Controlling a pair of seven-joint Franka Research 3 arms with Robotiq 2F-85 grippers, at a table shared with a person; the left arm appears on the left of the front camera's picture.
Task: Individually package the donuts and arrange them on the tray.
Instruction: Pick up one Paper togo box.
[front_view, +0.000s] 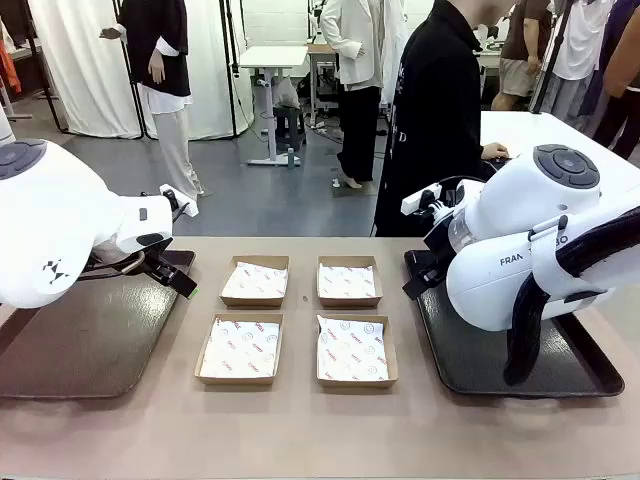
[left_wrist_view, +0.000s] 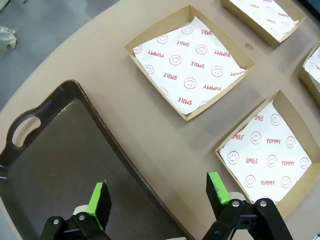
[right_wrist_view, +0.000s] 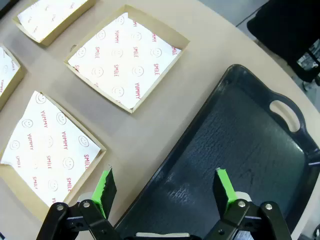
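Four paper-lined boxes (front_view: 236, 379) noted mid-table, two by two, liners flat with nothing on them. Could not place the donuts from these views; saw bare floors on the left tray (front_view: 90, 340) and the right tray (front_view: 470, 350) alike. Found the left gripper (left_wrist_view: 157, 189) spread wide and holding nothing, astride the inner rim of the left tray: one finger over the tray floor, the other over the table (front_view: 300, 430) just beside a box corner. Found the right gripper (right_wrist_view: 164, 180) likewise spread and empty, astride the inner rim of the right tray. Judged the left pair of boxes nearer the left arm and the right pair nearer the right, each lying inward toward the middle. Saw a narrow bare strip between each tray and its boxes, and a broader one along the near edge. Marked a person (front_view: 430, 120) standing at the far side; guessed any donut would come from there, across the boxes.
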